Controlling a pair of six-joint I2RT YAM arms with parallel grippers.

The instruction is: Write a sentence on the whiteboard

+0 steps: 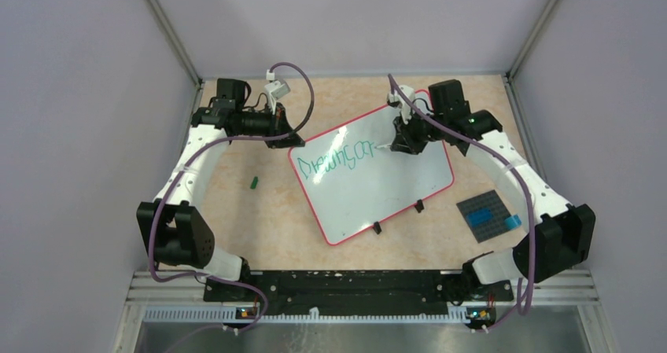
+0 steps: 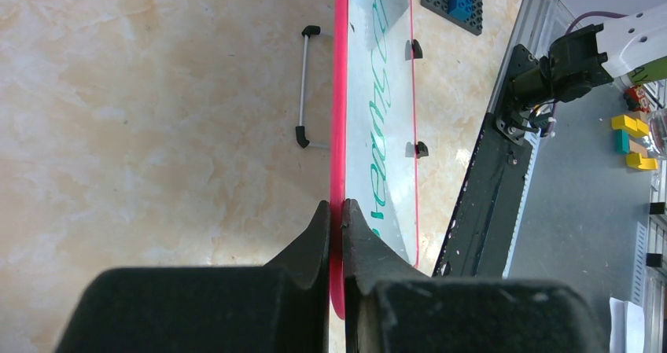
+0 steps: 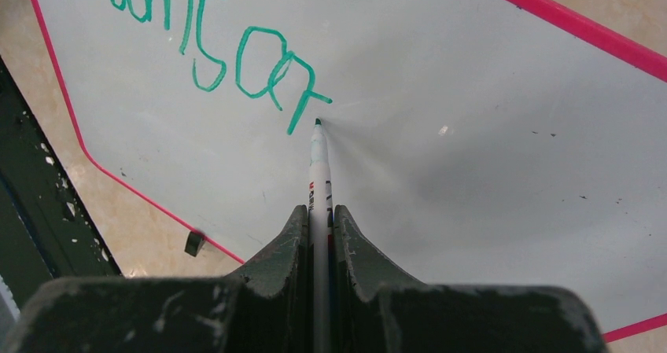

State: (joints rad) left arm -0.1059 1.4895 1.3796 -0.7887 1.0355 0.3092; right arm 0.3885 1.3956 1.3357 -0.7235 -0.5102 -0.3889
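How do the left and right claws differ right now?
The left claw is shut on the red rim of the white rectangular whiteboard; the right claw is shut on a white green-tipped marker. The left claw sits at the board's edge; the right claw over its face. Both are black.

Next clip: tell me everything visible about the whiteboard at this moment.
The whiteboard is a glossy white rectangle with a thin red rim, rounded corners and two small black feet on its near edge. It sits at an angle near the middle of the beige table. Green handwriting runs along its far part. The left tool is shut on the rim at the left corner. The right tool holds a marker with its tip at the surface just past the last letter.
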